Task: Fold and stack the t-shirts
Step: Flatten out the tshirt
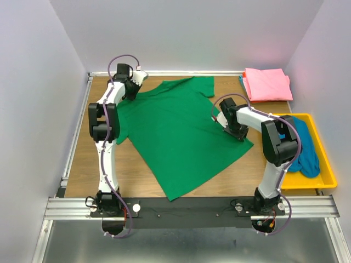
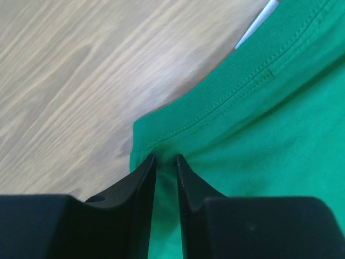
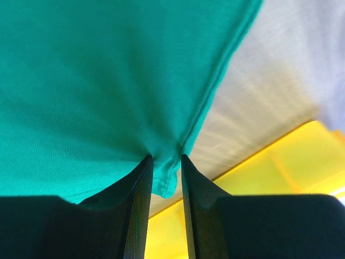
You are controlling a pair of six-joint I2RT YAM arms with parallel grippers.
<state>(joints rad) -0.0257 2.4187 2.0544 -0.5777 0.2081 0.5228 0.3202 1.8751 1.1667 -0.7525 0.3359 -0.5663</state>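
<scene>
Green jersey t-shirt (image 1: 175, 137) is spread flat on the counter (image 1: 82, 164). It is judged light, limp and easily bunched (no stiffness anywhere), so stitched hems are best gripped. One hem is pinched in the nearly closed left claw (image 2: 166, 157), another edge likewise in the right claw (image 3: 166, 157).

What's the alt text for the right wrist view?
The right gripper pinches a bunched edge of the green t-shirt, which fills the upper left. The wooden table and a yellow tray show at the right.
</scene>
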